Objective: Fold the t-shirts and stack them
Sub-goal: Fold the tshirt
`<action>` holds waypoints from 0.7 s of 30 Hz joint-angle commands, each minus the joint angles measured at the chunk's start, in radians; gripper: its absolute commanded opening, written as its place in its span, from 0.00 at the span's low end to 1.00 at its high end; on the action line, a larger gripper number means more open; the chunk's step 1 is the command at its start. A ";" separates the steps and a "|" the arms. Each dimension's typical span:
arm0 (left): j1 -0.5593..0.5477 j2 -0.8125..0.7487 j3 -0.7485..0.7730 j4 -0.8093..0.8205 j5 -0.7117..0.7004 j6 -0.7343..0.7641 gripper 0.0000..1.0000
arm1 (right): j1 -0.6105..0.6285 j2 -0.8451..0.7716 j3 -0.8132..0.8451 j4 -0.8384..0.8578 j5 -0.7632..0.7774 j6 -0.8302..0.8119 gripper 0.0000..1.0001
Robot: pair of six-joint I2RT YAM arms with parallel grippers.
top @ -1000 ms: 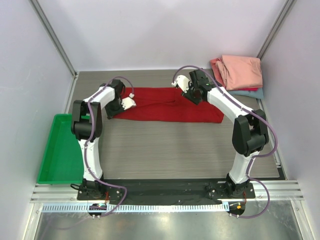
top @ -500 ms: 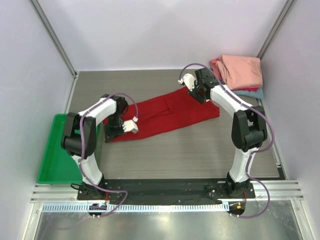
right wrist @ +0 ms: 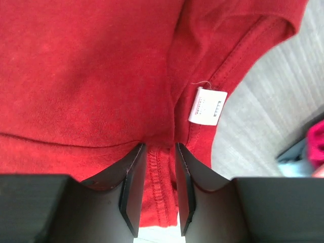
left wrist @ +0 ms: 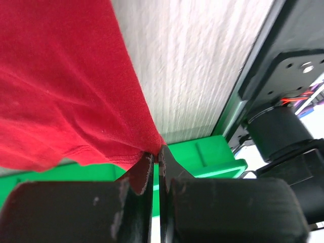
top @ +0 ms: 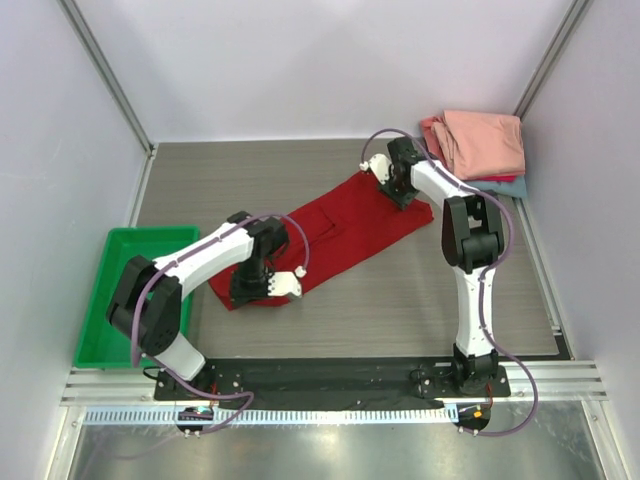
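Jaws on both arms were clamped on the deep red t-shirt when I read the views. On the left wrist view, the left gripper had its jaws pressed almost together, with a hem corner of the cloth pinched between them. On the right wrist view, the right gripper had its jaws set a little apart, with a stitched fold of the shirt filling the gap; the white neck label lay at 1 o'clock from the fingertips. From the top view, I noted the shirt spread flat on the table as a long slanted band running from 7 o'clock to 1 o'clock, the left gripper at its 7 o'clock end and the right gripper at its 1 o'clock end. A folded salmon-pink t-shirt sat on a teal t-shirt at the table's 2 o'clock corner, apart from the red cloth. The green tray stood at 8 o'clock, on the table at its left edge.
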 commanded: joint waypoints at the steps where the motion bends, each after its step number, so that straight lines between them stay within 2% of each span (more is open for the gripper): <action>1: -0.059 -0.006 0.012 -0.338 0.080 -0.031 0.01 | 0.009 0.087 0.131 -0.035 0.014 0.011 0.35; 5: -0.161 0.008 0.026 -0.337 0.135 -0.036 0.01 | 0.009 0.251 0.341 -0.087 0.048 0.005 0.35; 7: -0.217 0.055 0.068 -0.337 0.204 -0.045 0.01 | 0.012 0.349 0.494 -0.119 0.054 -0.004 0.35; 11: -0.298 0.153 0.154 -0.315 0.325 -0.076 0.01 | 0.034 0.480 0.694 -0.104 0.066 -0.052 0.35; 13: -0.359 0.189 0.190 -0.289 0.369 -0.112 0.04 | 0.053 0.521 0.744 -0.066 0.076 -0.072 0.35; 17: -0.432 0.220 0.245 -0.263 0.469 -0.194 0.19 | 0.086 0.531 0.732 0.063 0.071 -0.076 0.34; 18: -0.435 0.221 0.257 -0.268 0.469 -0.206 0.24 | 0.087 0.529 0.733 0.071 0.077 -0.067 0.34; 21: -0.432 0.206 0.323 -0.272 0.408 -0.217 0.25 | 0.087 0.487 0.724 0.086 0.080 -0.018 0.35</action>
